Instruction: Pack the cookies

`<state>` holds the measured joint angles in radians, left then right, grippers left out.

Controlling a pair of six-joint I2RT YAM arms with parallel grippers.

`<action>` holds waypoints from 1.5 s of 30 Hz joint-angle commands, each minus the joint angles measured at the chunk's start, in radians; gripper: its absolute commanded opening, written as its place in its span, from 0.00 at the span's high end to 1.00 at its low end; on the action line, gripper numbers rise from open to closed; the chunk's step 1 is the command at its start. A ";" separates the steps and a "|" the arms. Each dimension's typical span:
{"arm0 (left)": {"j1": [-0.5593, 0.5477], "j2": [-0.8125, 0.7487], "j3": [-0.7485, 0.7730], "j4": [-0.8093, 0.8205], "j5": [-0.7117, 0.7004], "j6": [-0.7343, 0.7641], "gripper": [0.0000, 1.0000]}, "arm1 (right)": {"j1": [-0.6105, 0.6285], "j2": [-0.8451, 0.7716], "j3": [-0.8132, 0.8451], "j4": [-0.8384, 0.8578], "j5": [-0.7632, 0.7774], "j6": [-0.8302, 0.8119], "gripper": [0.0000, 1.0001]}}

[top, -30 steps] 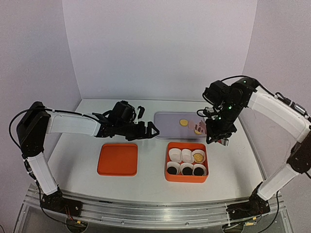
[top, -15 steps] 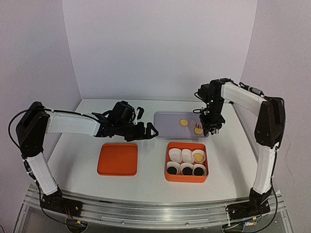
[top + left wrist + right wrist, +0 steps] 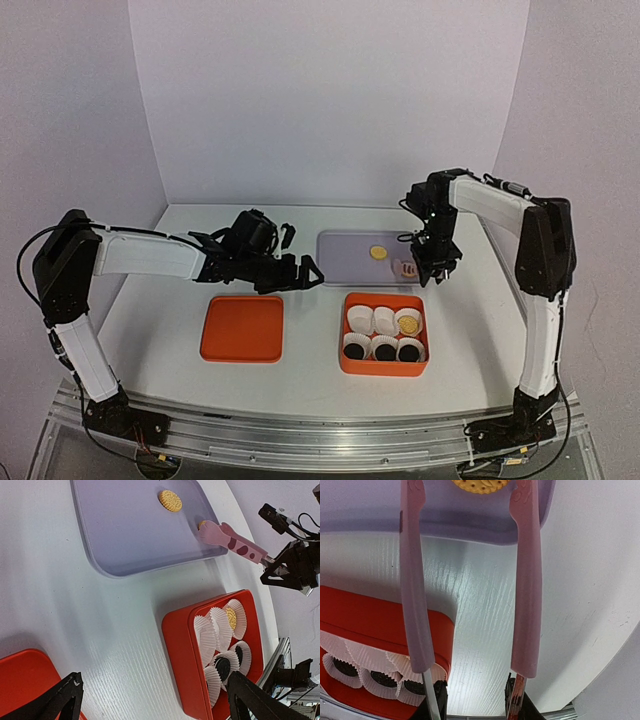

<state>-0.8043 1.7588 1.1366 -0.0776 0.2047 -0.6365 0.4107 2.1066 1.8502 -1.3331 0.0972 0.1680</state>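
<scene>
**Right gripper** (image 3: 430,262): fingers (image 3: 434,700) clamped on the pink tongs (image 3: 525,580). The tong arms reach forward from the fingers and stand apart.

**Golden cookie at the tongs** (image 3: 476,484): lies between the two tong tips, ahead of the right fingers, at the near corner of the purple tray (image 3: 470,522). Whether the tips press on it cannot be told.

**Second golden cookie** (image 3: 377,252): flat on the same tray, beyond the tong tips and apart from them.

**Orange box** (image 3: 347,362): rests on the surface (image 3: 480,320), just base-side of the right fingers. It holds six white paper cups in two rows.
- Row nearer the fingers: the third golden cookie (image 3: 407,322) sits in the right cup. The left cup (image 3: 360,318) and the middle cup (image 3: 384,318) show only paper.
- Row farther from the fingers: one each of the left dark cookie (image 3: 355,350), the middle dark cookie (image 3: 384,352) and the right dark cookie (image 3: 409,351).

**Left gripper** (image 3: 303,272): fingers (image 3: 55,702) wide apart with nothing between them, above the surface. The box and tray lie ahead of them.

**Orange lid** (image 3: 241,328): flat on the surface, base-side of the left fingers and well apart from the box.
</scene>
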 commanded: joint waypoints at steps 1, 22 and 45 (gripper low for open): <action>0.001 -0.047 0.003 0.001 -0.022 -0.008 0.00 | -0.004 0.026 0.051 -0.123 0.024 -0.010 0.65; 0.001 -0.046 0.007 -0.001 -0.029 -0.009 0.00 | -0.004 0.042 0.064 -0.171 0.039 -0.013 0.67; 0.001 -0.056 -0.003 0.006 -0.039 -0.017 0.00 | -0.004 0.006 0.023 -0.194 0.055 -0.019 0.72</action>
<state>-0.8043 1.7584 1.1366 -0.0776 0.1802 -0.6540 0.4099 2.1637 1.8794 -1.3329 0.1429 0.1560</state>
